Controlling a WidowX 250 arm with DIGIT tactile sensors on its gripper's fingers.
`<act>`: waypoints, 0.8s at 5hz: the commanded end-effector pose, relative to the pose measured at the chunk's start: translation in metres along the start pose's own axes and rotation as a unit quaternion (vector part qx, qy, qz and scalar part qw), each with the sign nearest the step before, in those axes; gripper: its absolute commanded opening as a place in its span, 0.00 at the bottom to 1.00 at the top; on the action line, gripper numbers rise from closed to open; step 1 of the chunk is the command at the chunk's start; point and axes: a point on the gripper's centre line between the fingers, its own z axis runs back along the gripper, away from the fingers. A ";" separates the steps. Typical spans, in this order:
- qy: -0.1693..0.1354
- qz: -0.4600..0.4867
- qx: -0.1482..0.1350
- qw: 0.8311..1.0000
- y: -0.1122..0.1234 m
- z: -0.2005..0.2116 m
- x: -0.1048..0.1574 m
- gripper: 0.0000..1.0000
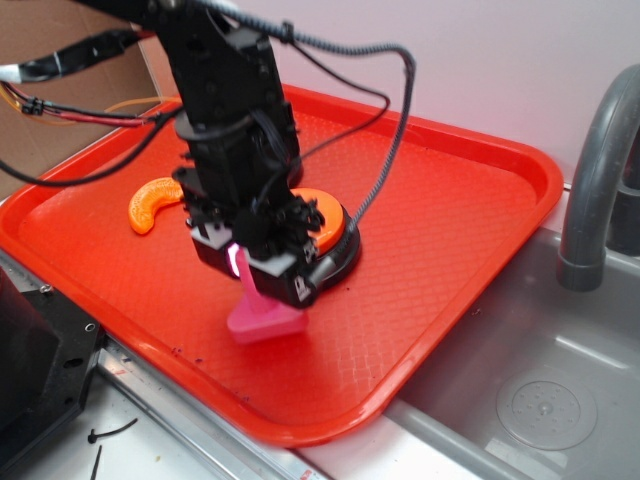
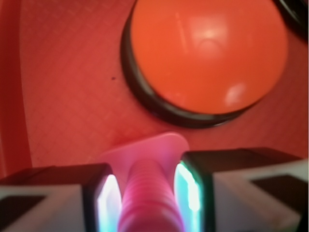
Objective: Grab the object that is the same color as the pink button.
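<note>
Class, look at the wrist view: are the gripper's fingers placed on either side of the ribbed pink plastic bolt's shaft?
Yes, the gripper has one finger on each side of the ribbed pink plastic bolt.

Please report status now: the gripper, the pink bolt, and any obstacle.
Gripper shut on pink bolt, fingers on its ribbed shaft. Bolt base on the red tray. Orange button close beside; nothing blocking.
</note>
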 end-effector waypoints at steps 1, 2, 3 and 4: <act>-0.054 -0.012 -0.020 0.998 0.029 0.098 0.019 0.00; -0.066 -0.001 0.000 0.998 0.052 0.135 0.019 0.00; -0.086 0.045 0.016 0.995 0.080 0.165 0.013 0.00; -0.097 0.080 0.024 0.992 0.094 0.176 -0.001 0.00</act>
